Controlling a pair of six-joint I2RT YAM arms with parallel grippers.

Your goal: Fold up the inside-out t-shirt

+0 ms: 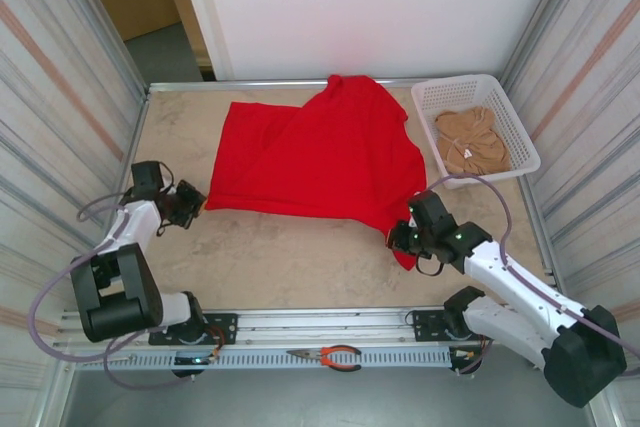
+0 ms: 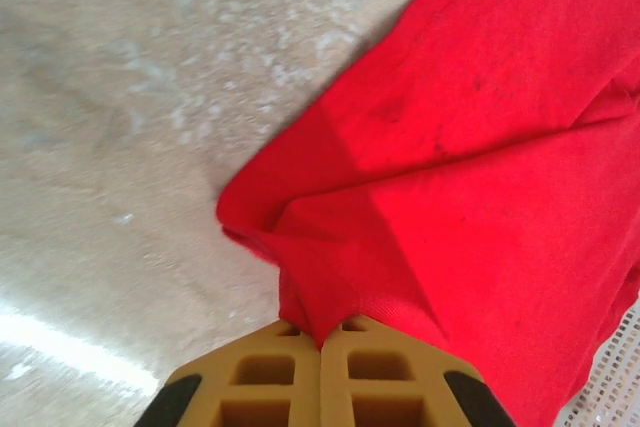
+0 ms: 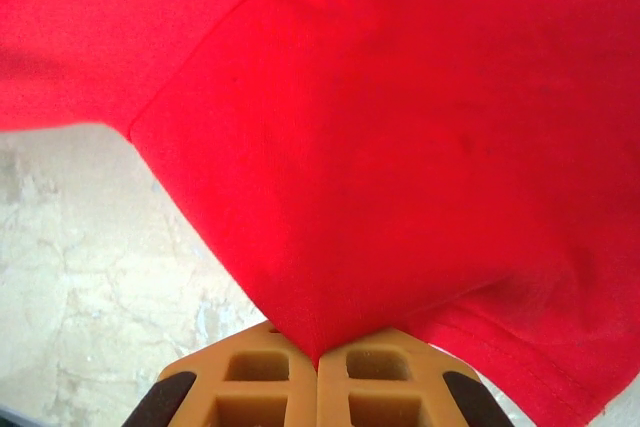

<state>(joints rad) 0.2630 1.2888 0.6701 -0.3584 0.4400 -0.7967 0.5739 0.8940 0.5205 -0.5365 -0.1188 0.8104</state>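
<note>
The bright red t-shirt (image 1: 320, 157) lies spread and rumpled across the far middle of the table. My left gripper (image 1: 190, 203) is shut on its near-left corner; in the left wrist view the red cloth (image 2: 450, 147) runs into the closed tan fingers (image 2: 270, 377). My right gripper (image 1: 403, 237) is shut on the shirt's near-right edge, where a flap hangs down. The right wrist view has the red fabric (image 3: 380, 127) pinched between the closed fingers (image 3: 380, 377), a hemmed edge at lower right.
A white mesh basket (image 1: 520, 137) at the back right holds a tan-brown garment (image 1: 472, 139). Orange-handled pliers (image 1: 330, 355) lie on the rail at the near edge. Metal rails frame the table. Bare tabletop (image 1: 290, 257) stretches between the arms.
</note>
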